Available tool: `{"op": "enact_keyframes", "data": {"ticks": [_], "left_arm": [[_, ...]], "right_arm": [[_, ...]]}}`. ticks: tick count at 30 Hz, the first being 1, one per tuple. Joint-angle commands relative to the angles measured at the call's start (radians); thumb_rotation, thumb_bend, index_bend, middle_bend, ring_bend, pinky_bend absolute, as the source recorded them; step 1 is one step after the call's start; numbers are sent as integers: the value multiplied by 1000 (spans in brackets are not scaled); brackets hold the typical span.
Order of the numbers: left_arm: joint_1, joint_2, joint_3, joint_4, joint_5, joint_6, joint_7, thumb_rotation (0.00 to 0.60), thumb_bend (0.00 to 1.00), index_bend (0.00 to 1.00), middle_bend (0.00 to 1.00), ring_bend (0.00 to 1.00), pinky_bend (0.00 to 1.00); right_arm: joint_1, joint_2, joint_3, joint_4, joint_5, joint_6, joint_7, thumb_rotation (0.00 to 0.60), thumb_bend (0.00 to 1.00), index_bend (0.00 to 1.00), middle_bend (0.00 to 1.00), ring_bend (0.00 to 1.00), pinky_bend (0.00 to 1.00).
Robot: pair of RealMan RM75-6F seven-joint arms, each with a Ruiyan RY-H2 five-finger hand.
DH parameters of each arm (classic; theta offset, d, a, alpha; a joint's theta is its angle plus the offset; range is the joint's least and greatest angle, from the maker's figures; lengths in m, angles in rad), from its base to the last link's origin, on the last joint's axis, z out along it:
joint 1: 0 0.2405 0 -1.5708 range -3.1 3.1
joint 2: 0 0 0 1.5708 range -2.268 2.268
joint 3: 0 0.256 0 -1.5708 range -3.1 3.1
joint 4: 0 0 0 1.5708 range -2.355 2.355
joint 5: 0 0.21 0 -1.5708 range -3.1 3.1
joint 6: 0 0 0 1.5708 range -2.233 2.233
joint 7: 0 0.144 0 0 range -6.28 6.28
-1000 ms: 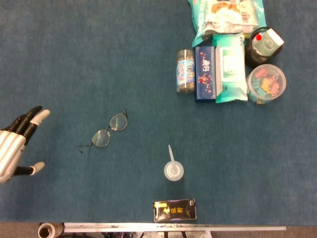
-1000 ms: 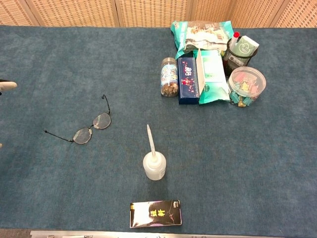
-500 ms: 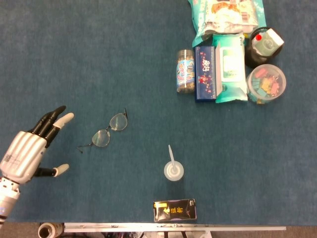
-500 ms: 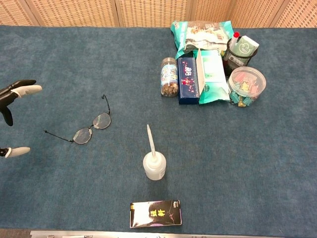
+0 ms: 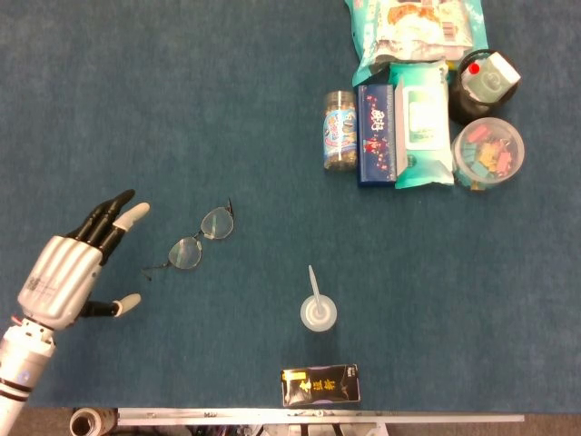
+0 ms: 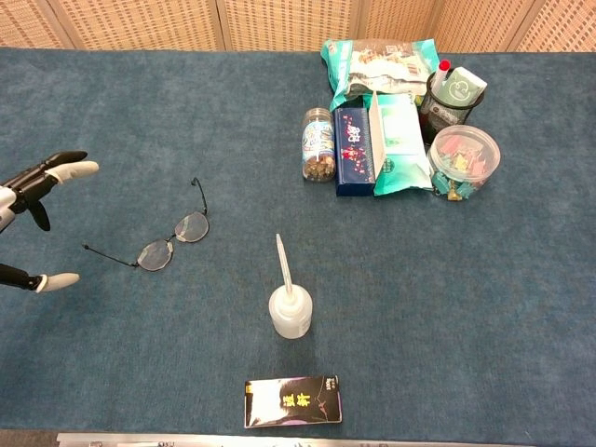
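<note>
My left hand [image 5: 77, 268] hovers over the blue table at the left, fingers spread apart and holding nothing. In the chest view the left hand's fingers and a sliver of its palm show at the left edge. A pair of thin-framed glasses [image 5: 195, 240] [image 6: 169, 237] lies just right of the hand, apart from it, arms unfolded. A small white squeeze bottle [image 5: 317, 310] [image 6: 290, 307] with a long nozzle stands further right. A black and gold box [image 5: 320, 385] [image 6: 292, 401] lies near the front edge. My right hand shows in neither view.
At the back right is a cluster: a snack bag [image 5: 408, 27], a small jar [image 5: 339, 130], a dark blue box [image 5: 373, 134], a wet-wipes pack [image 5: 422, 123], a clear tub of clips [image 5: 488, 153] and a dark cup [image 5: 481, 82]. A metal rail [image 5: 318, 419] edges the table front.
My left hand has moved in from the left edge toward the glasses, staying spread and empty. Nothing on the table has shifted.
</note>
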Motion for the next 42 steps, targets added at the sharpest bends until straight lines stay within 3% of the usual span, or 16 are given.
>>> {"op": "enact_keyframes", "data": {"ticks": [1, 23, 42], "left_arm": [[-11, -11, -7, 2, -12, -19, 33, 600, 16, 73, 0, 85, 434], [-65, -47, -39, -57, -68, -80, 109, 600, 15, 75, 0, 85, 433], [-79, -128, -83, 27, -143, -80, 134, 600, 16, 97, 0, 85, 434]], "right_arm": [[-2, 2, 0, 0, -2, 4, 4, 600, 520, 561, 447, 318, 296], [-9, 8, 1, 5, -5, 17, 29, 600, 520, 561, 447, 318, 296], [-11, 12, 4, 9, 1, 16, 43, 600, 520, 561, 447, 318, 296]]}}
